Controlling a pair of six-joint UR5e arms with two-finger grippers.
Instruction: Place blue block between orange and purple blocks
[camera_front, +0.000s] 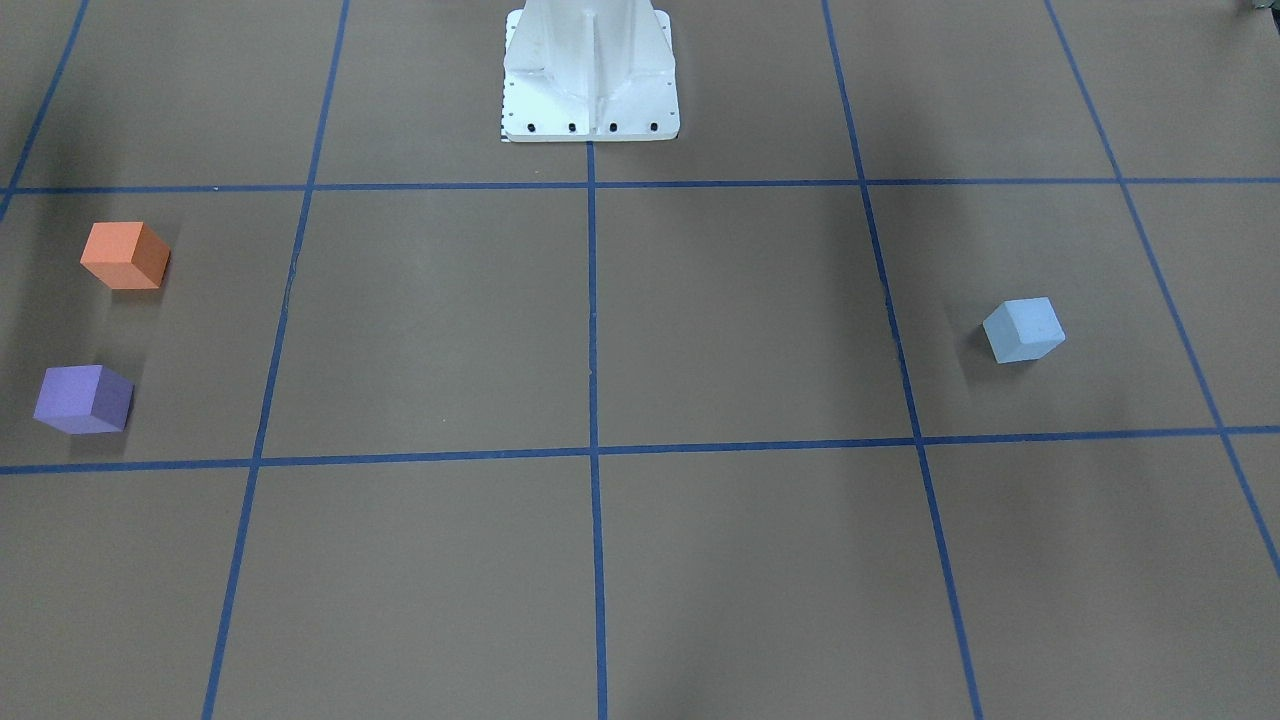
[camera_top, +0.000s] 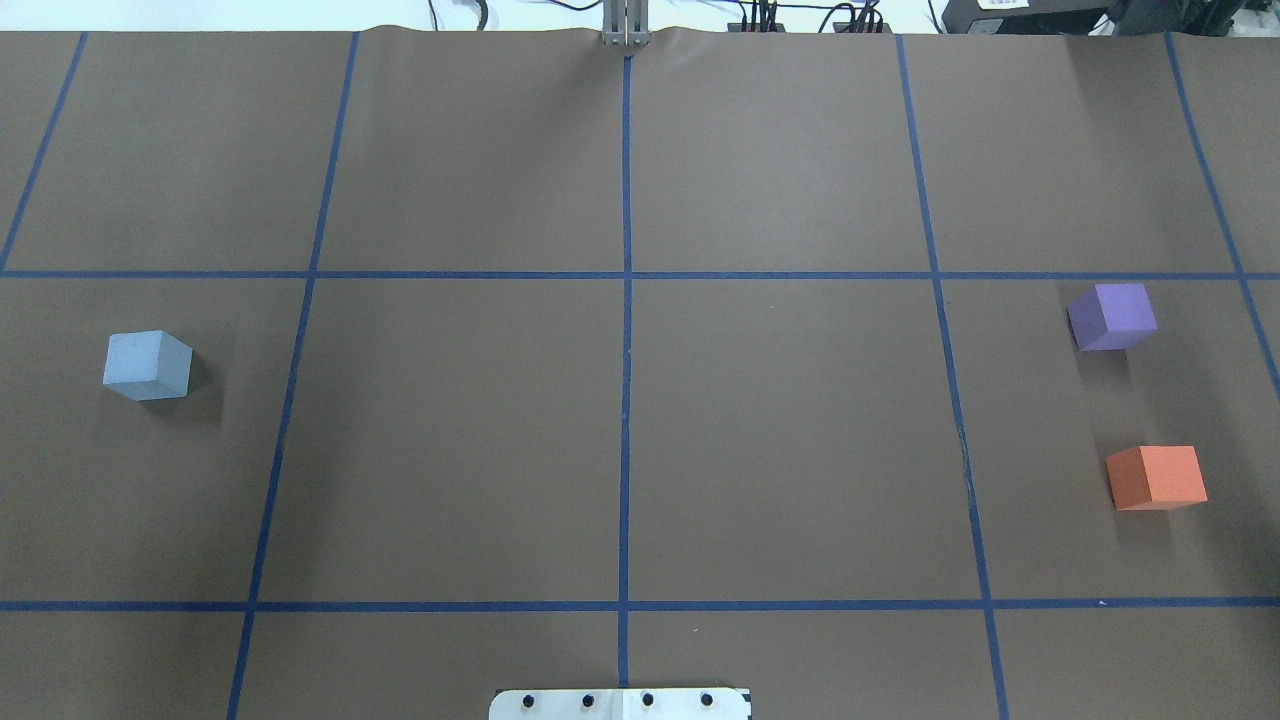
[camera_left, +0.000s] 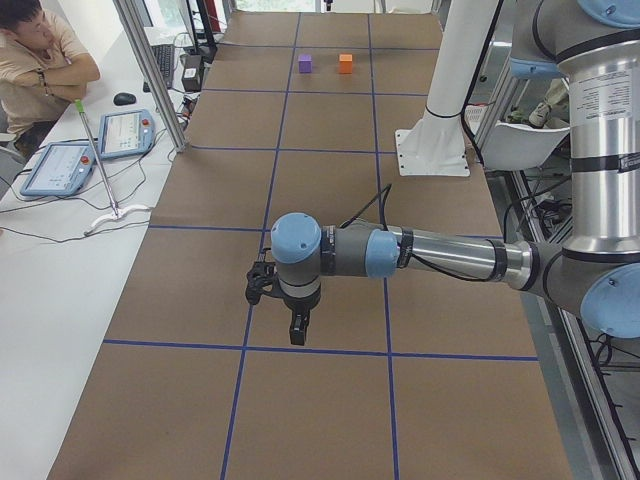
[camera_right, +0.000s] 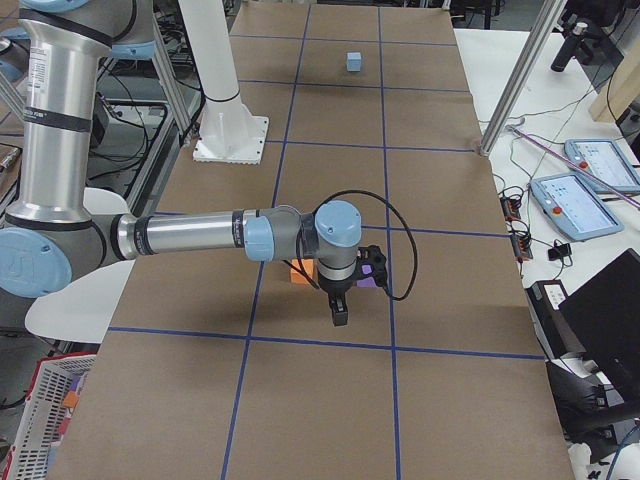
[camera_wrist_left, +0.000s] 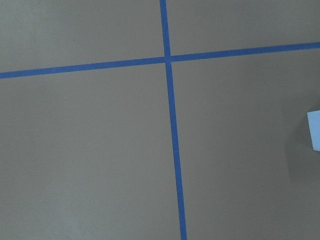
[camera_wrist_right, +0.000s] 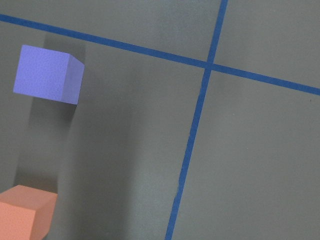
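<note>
Brown taped-grid table (camera_top: 450, 450), blue block (camera_top: 148, 365) resting far on my left near the left gripper (camera_left: 298, 325), so left arm's nearer; orange block (camera_top: 1157, 477) and purple block (camera_top: 1112, 316) by right gripper (camera_right: 340, 312); can't tell either grip's state

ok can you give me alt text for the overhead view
A brown table with a blue tape grid holds a blue block at far left and, at far right, a purple block with an orange block nearer the robot, a gap between them. No robot arm is in view, only the white base plate at the bottom edge.
</note>
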